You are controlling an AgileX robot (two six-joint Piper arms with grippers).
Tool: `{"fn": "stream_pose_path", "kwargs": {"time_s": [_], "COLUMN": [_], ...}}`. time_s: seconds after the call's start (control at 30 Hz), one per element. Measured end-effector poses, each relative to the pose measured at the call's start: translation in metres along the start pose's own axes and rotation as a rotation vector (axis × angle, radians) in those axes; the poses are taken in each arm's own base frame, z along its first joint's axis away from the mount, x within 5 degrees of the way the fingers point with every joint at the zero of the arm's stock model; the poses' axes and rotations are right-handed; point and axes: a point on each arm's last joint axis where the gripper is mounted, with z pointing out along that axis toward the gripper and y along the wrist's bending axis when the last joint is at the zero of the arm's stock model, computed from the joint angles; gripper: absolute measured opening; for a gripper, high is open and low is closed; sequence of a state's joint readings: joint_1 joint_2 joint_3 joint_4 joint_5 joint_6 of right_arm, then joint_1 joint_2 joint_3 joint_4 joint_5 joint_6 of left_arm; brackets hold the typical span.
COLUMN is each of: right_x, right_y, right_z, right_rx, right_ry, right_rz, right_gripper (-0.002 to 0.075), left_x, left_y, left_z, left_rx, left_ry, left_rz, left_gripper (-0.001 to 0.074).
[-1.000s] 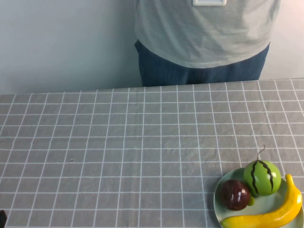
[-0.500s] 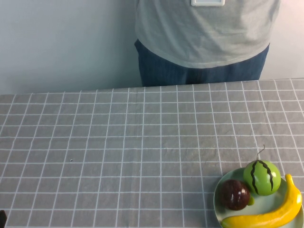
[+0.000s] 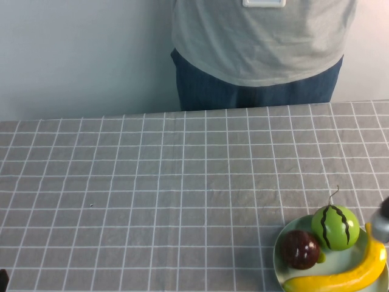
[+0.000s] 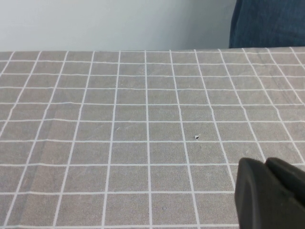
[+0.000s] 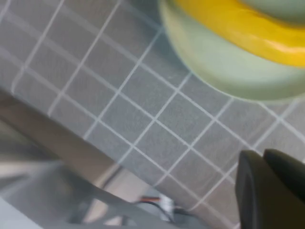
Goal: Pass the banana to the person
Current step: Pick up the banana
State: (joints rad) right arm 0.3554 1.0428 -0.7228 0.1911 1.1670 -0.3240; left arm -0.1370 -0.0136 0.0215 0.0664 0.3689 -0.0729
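The banana [image 3: 349, 271] is long, curved and yellow. It lies on the near right side of a pale green plate [image 3: 278, 252] at the table's near right corner. The right wrist view shows it [image 5: 248, 28] lying inside the plate's rim [image 5: 224, 71]. The person [image 3: 261, 42], in a grey T-shirt and blue jeans, stands at the far edge with no hand in view. My right gripper [image 5: 263, 153] is shut and empty, over the cloth beside the plate. A blurred part of the right arm [image 3: 382, 220] shows over the banana's far tip. My left gripper [image 4: 264, 162] is shut and empty above the cloth.
A round green striped melon [image 3: 335, 227] and a dark red fruit [image 3: 299, 249] share the plate with the banana. A grey checked cloth [image 3: 182, 182] covers the table. The table's near edge and the robot's frame [image 5: 71, 191] show in the right wrist view.
A blurred part of my right arm has come into the high view at the right edge, over the banana's far tip. The fruits have not moved.
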Motion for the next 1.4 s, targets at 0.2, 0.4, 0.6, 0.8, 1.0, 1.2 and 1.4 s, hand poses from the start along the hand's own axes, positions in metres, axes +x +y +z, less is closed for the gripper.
{"fn": "stream_pose_path", "kwargs": {"time_s": [0.2,0.4,0.6,0.8,1.0,1.2,1.4], "right_x": [-0.026,-0.045,-0.054,-0.057,-0.062,-0.062,-0.062], "right_y": [0.013,0.006,0.003,-0.009,-0.014,-0.031,-0.041], "right_z": [0.029,0.055,0.082,0.106,0.122,0.131,0.136], "right_rx": [0.071,0.109,0.053,0.023,0.029,0.066,0.096], "right_ry": [0.039,0.049,0.118,0.195,0.210,0.276,0.323], "right_rz": [-0.382,-0.566,-0.828,-0.913,-0.995,-1.045,-1.105], "right_gripper": [0.0075,0.0182,0.0401,0.0526,0.0525,0.0525,0.0525], "left_x": [0.000,0.000,0.000,0.000,0.000,0.000,0.000], "left_y": [0.000,0.000,0.000,0.000,0.000,0.000,0.000], "left_z": [0.000,0.000,0.000,0.000,0.000,0.000,0.000], "left_rx": [0.000,0.000,0.000,0.000,0.000,0.000,0.000], "left_ry": [0.000,0.000,0.000,0.000,0.000,0.000,0.000], "left_rz": [0.000,0.001,0.001,0.001,0.001,0.001,0.001], "left_gripper": [-0.0005,-0.0005,-0.0005,-0.0005,-0.0005,-0.0005,-0.0004]}}
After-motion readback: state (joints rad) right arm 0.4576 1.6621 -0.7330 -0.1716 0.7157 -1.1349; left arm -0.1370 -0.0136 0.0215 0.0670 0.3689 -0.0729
